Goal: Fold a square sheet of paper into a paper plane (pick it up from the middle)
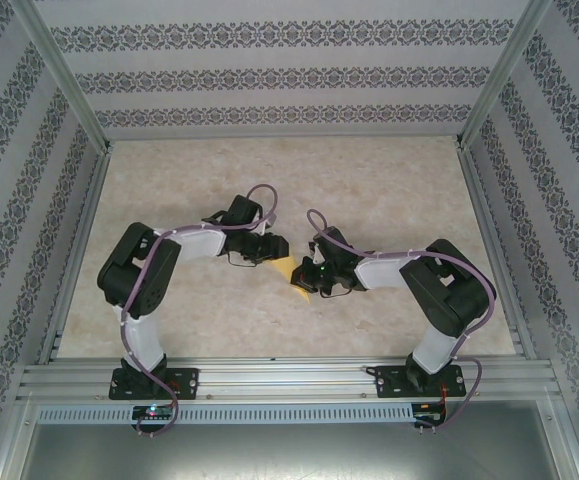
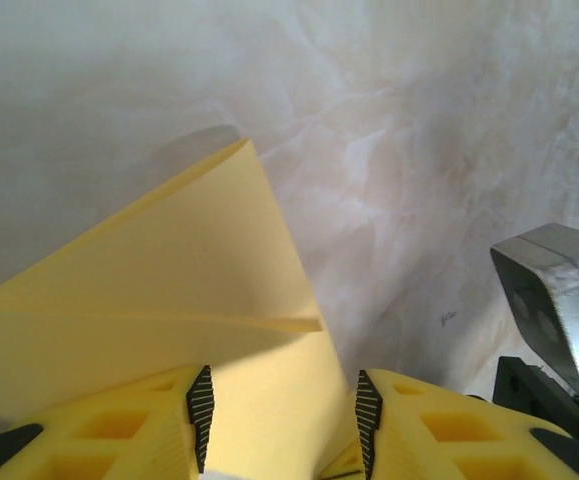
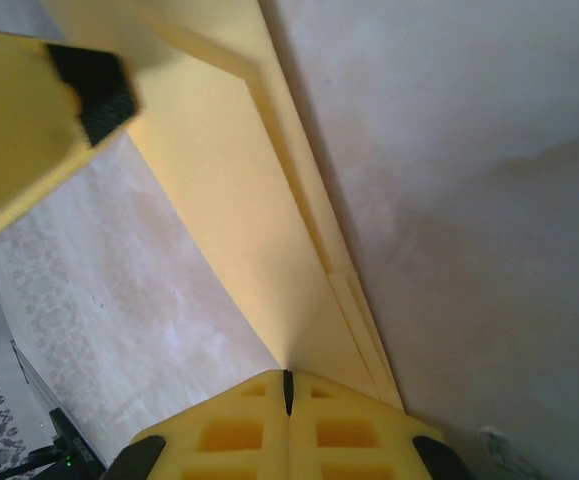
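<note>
While right pincer clamps layered edge of thin part-folded yellow-orange paper sheet, left pincer stands half-wide, sheet lying between its jaws, unpinched. You: keep right clamp firm; close left squarely on fold just ahead, layers aligned, no tugging.

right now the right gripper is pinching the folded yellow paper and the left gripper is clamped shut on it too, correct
Not quite. The left gripper is open: the left wrist view shows its jaws apart, with the yellow paper lying between them. The right gripper is pinching the folded paper, as you said.
</note>
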Robot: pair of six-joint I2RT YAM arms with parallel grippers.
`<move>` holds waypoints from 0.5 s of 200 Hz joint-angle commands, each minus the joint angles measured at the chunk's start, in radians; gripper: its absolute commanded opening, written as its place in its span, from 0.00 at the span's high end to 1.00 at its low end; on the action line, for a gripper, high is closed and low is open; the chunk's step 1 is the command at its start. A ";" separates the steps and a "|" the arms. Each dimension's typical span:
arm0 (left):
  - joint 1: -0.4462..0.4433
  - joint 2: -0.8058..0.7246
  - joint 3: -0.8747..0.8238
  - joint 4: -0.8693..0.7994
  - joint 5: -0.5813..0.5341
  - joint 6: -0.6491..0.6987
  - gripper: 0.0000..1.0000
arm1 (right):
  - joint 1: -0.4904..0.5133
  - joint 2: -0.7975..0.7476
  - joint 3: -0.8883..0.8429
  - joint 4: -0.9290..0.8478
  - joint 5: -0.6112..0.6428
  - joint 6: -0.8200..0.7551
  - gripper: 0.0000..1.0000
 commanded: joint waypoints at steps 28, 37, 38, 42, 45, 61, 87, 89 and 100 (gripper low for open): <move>-0.046 -0.080 -0.045 0.067 -0.056 -0.049 0.55 | 0.006 0.033 -0.037 -0.093 0.002 -0.034 0.98; -0.060 -0.068 -0.058 0.084 -0.079 -0.054 0.56 | 0.007 0.033 -0.036 -0.093 0.002 -0.032 0.98; -0.062 -0.068 -0.059 0.086 -0.084 -0.056 0.57 | 0.007 0.034 -0.036 -0.093 0.002 -0.034 0.98; -0.066 -0.062 -0.067 0.095 -0.101 -0.065 0.58 | 0.007 0.035 -0.035 -0.093 0.000 -0.034 0.98; -0.069 -0.058 -0.073 0.105 -0.115 -0.071 0.58 | 0.008 0.034 -0.034 -0.093 0.001 -0.034 0.98; -0.069 -0.034 -0.107 0.170 -0.162 -0.108 0.61 | 0.010 0.031 -0.035 -0.100 0.006 -0.037 0.98; -0.070 0.004 -0.110 0.204 -0.214 -0.127 0.65 | 0.013 0.030 -0.046 -0.117 0.009 -0.046 0.99; -0.069 0.007 -0.108 0.202 -0.218 -0.126 0.65 | 0.013 0.029 -0.047 -0.118 0.009 -0.046 0.99; -0.067 0.023 -0.097 0.190 -0.228 -0.123 0.65 | 0.013 0.021 -0.061 -0.118 0.011 -0.048 0.99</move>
